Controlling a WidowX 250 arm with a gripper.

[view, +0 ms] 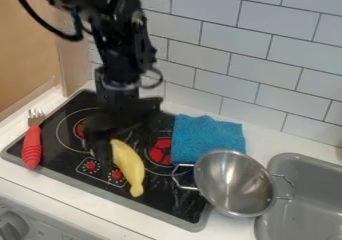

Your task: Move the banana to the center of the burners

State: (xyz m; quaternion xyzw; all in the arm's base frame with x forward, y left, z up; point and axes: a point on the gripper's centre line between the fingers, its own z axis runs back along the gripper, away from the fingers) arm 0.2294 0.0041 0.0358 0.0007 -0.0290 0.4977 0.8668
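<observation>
The end effector (105, 151) hangs beside the upper end of the yellow banana (129, 165), though, dark on dark, I cannot tell whether it is open or closed, and the banana lies on the black stovetop (160, 200) near a red burner center (160, 152), blue cloth (208, 136) and metal pan (234, 184) beyond.

The stove top (159, 198) is looked down on at a slant from up high in front, facing the tiled wall (197, 57) at the back. It is seen from quite near, with the sink (310, 216) cut off at the right and bottom edges.
</observation>
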